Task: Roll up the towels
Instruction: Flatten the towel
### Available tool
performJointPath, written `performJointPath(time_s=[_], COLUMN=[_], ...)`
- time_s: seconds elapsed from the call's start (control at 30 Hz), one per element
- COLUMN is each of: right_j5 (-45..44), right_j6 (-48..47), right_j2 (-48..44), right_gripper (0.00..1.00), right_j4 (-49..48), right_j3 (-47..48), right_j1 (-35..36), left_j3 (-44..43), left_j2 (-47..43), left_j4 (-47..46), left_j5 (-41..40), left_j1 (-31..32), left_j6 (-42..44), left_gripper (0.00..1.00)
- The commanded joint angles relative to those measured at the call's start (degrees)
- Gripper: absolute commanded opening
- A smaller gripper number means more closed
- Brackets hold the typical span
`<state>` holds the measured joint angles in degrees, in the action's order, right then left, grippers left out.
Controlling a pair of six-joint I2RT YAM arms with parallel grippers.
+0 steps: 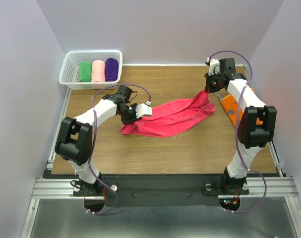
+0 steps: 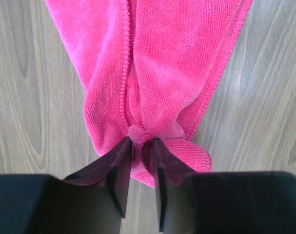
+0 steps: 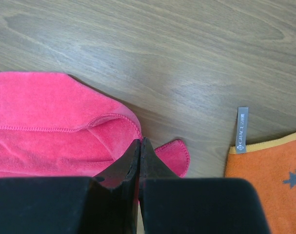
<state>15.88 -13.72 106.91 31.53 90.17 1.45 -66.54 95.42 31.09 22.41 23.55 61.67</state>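
Note:
The hot-pink towel (image 1: pixel 175 116) lies bunched in a long diagonal strip across the middle of the table. My left gripper (image 1: pixel 130 123) is opening at its near-left end; in the left wrist view the jaws (image 2: pixel 142 142) straddle a knot of pink cloth (image 2: pixel 172 58). My right gripper (image 1: pixel 208 90) is shut at the far-right end, with the pink towel (image 3: pixel 40 122) folded round its closed tips (image 3: pixel 139 141) and a corner poking out beside them. The orange printed towel (image 1: pixel 231 110) lies flat at the right, partly hidden under my right arm; it also shows in the right wrist view (image 3: pixel 269 180).
A white basket (image 1: pixel 93 52) at the back left holds a green roll (image 1: pixel 85 71), a pale pink roll (image 1: pixel 98 70) and a purple roll (image 1: pixel 111 69). The orange towel's grey label (image 3: pixel 242 129) lies on the wood. Walls enclose the table on three sides.

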Motion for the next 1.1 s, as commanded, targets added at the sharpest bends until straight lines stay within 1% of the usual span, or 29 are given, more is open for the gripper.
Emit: performJointPath(time_s=[0.0,0.33,0.37,0.4,0.63,0.7,0.77,0.87,1.07], right_j5=[0.4,0.5,0.3,0.4,0.2,0.2,0.2,0.1,0.0], right_j6=[-0.6,-0.8,-0.8,-0.8,-1.0,-0.9,-1.0,-1.0,-1.7], right_j2=[0.2,0.4,0.4,0.4,0.7,0.8,0.8,0.6,0.3], right_gripper=[0.01,0.01,0.01,0.01,0.01,0.01,0.01,0.01,0.01], right_j4=[-0.7,-0.7,-0.7,-0.7,-0.7,-0.7,-0.6,-0.6,-0.6], right_j3=[2.0,1.7,1.7,1.7,1.9,2.0,2.0,1.7,1.4], right_j1=[-0.3,-0.4,-0.3,-0.4,-0.4,-0.3,-0.3,-0.3,-0.4], left_j3=[-2.0,-3.3,-3.3,-3.5,-3.2,-3.2,-3.9,-4.6,-4.6], left_j2=[1.1,1.0,0.9,0.9,0.9,1.2,1.4,0.7,-1.0], left_j4=[2.0,2.2,2.3,2.6,2.9,3.0,3.7,5.9,8.1], left_j5=[0.7,0.4,0.3,0.3,0.3,0.3,1.0,2.1,1.9], left_j1=[0.2,0.2,0.2,0.2,0.2,0.2,0.2,0.2,0.2], left_j6=[0.6,0.4,0.6,0.6,1.3,1.3,1.3,1.8,3.1], left_gripper=[0.36,0.38,0.48,0.53,0.53,0.49,0.49,0.51,0.53])
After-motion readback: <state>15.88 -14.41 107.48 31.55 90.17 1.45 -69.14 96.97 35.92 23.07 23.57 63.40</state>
